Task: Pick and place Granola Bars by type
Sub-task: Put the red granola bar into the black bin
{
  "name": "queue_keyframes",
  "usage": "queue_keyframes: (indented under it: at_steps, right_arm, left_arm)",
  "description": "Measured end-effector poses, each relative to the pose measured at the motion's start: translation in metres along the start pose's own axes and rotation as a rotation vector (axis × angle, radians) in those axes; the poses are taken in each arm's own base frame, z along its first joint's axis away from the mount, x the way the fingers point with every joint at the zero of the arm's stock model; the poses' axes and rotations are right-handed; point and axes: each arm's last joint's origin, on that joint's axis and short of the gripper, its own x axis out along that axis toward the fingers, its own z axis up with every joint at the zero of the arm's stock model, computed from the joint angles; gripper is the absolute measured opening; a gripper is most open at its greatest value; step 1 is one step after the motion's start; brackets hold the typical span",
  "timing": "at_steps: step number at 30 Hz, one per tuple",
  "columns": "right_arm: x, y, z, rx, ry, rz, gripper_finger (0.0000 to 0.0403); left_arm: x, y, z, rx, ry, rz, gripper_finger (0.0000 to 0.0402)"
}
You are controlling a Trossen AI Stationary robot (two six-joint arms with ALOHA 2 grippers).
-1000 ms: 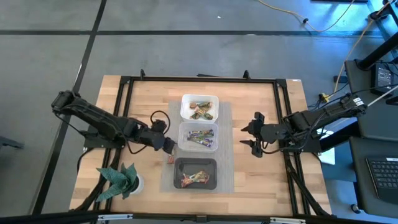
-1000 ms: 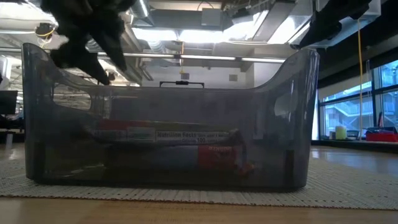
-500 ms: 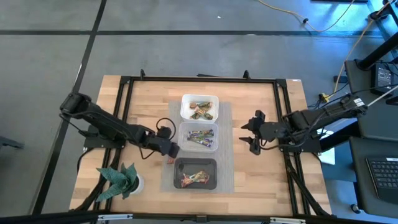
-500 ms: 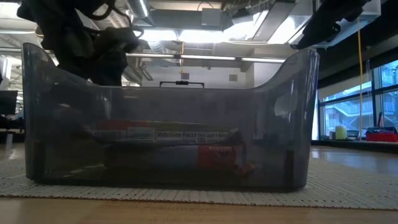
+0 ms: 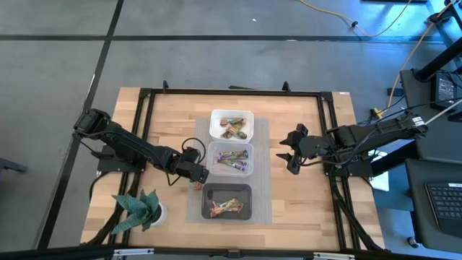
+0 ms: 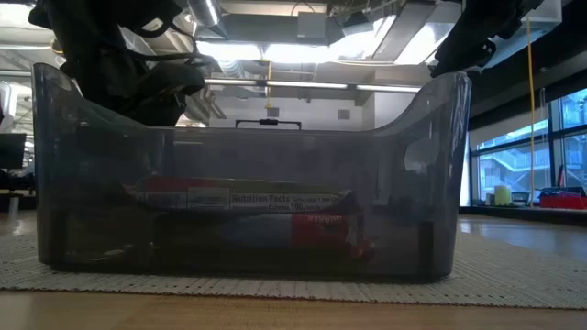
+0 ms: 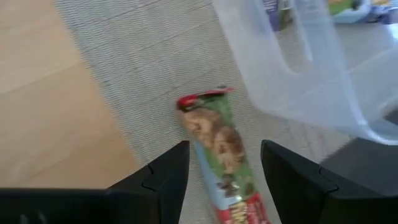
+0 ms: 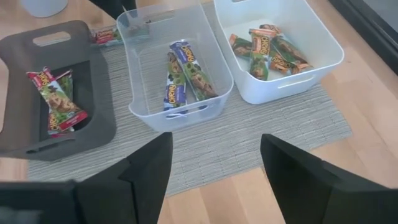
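One granola bar [image 7: 219,146], green wrapper with red ends, lies flat on the grey mat [image 7: 143,74] left of the black tub [image 5: 227,201]; the high view shows it too [image 5: 194,187]. My left gripper [image 7: 225,152] is open and low over it, one finger on each side and apart from it; in the high view my left gripper [image 5: 199,175] stands just above the bar. My right gripper [image 5: 289,152] hangs open over the table right of the mat. Green-brown bars lie in the white tub [image 8: 280,50], purple-blue ones in the clear tub [image 8: 177,68], green ones with red ends in the black tub [image 8: 56,93].
The three tubs stand in a row on the mat, the white one farthest and the black one nearest. The clear tub's corner [image 7: 298,74] is close beside the loose bar. A green paper plant [image 5: 141,209] stands at the near left corner. Bare wood lies on both sides.
My left gripper has come down toward the loose bar on the mat and tipped more steeply, moving a little toward the near edge; its fingers stay open. The bar has not moved.
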Motion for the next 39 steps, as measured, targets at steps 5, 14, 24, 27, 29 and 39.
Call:
queue_keyframes:
  at_steps: [5,14,24,27,29,39]
  right_arm:
    - [0.001,-0.003,0.001,0.01,-0.001,-0.011,0.0246]
    - [0.001,-0.004,0.002,0.014,-0.001,-0.016,0.0246]
    - [0.001,-0.004,0.002,0.013,-0.002,-0.017,0.0246]
    - [0.001,-0.004,0.002,0.013,-0.002,-0.017,0.0246]
    - [0.001,-0.004,0.002,0.012,-0.002,-0.017,0.0246]
    - [0.001,-0.004,0.002,0.01,-0.002,-0.017,0.0246]
  left_arm:
    - [0.0,-0.003,-0.001,-0.012,0.01,-0.028,0.019]
    - [0.008,-0.003,-0.009,-0.031,0.003,-0.005,0.019]
    - [0.024,-0.002,-0.017,-0.031,0.032,0.037,0.019]
    - [0.027,-0.002,-0.018,-0.039,0.041,0.049,0.0191]
    - [0.028,-0.002,-0.018,-0.039,0.046,0.052,0.019]
    - [0.029,-0.007,-0.018,-0.058,0.039,-0.003,0.019]
